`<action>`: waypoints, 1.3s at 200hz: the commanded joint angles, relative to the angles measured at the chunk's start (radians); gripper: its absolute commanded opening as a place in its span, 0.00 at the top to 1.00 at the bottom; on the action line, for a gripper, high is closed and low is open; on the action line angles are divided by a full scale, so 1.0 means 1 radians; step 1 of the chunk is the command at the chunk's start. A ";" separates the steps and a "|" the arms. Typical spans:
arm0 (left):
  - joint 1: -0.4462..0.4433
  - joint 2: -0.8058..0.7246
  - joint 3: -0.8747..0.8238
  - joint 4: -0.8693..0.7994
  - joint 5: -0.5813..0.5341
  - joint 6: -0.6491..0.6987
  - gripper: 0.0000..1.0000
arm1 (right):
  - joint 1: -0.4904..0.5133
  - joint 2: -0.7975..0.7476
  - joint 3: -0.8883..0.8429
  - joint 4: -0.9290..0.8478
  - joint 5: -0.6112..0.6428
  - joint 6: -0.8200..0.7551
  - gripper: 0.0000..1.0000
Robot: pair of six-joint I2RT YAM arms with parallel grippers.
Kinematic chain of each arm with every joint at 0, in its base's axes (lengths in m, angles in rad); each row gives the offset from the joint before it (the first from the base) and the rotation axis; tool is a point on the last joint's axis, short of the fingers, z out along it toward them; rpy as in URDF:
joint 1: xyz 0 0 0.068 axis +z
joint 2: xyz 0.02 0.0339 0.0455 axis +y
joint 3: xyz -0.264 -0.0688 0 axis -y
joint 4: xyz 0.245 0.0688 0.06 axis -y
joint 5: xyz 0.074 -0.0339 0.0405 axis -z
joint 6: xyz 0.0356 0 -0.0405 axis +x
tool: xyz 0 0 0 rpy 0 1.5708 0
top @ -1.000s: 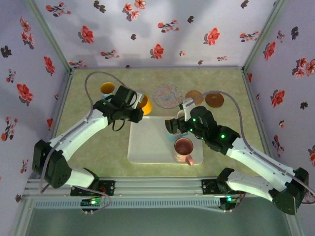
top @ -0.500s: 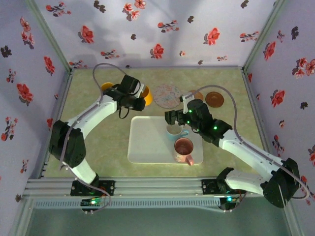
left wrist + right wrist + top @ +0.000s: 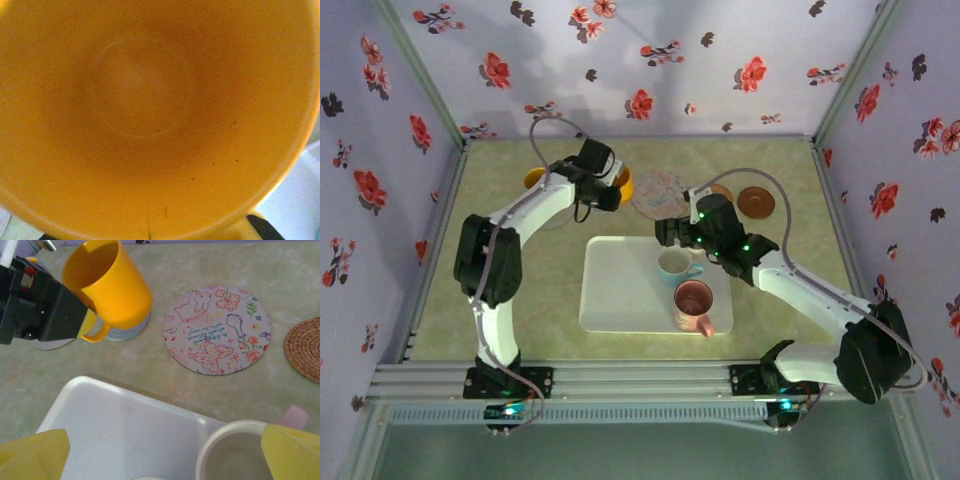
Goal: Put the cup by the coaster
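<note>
Two arms are seen from above, reaching over the table (image 3: 520, 270). The yellow cup (image 3: 621, 184) is held by the left gripper (image 3: 608, 190) at the far side, just left of the patterned coaster (image 3: 660, 194). The right gripper (image 3: 670, 233) is spread wide with nothing in it, over the far edge of the white tray (image 3: 615, 295), on which a white cup (image 3: 674, 264) and a pink mug (image 3: 693, 300) stand.

From the left wrist, the cup's orange-yellow inside is seen close up.

From the right wrist, the cup is shown tilted, its handle clamped in the left fingers, apart from the coaster; the right gripper's yellow fingertips (image 3: 35, 457) are parted.
</note>
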 commanded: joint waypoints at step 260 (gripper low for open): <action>0.083 0.164 0.143 -0.081 -0.126 0.071 1.00 | -0.058 0.181 0.109 0.058 -0.127 -0.010 0.01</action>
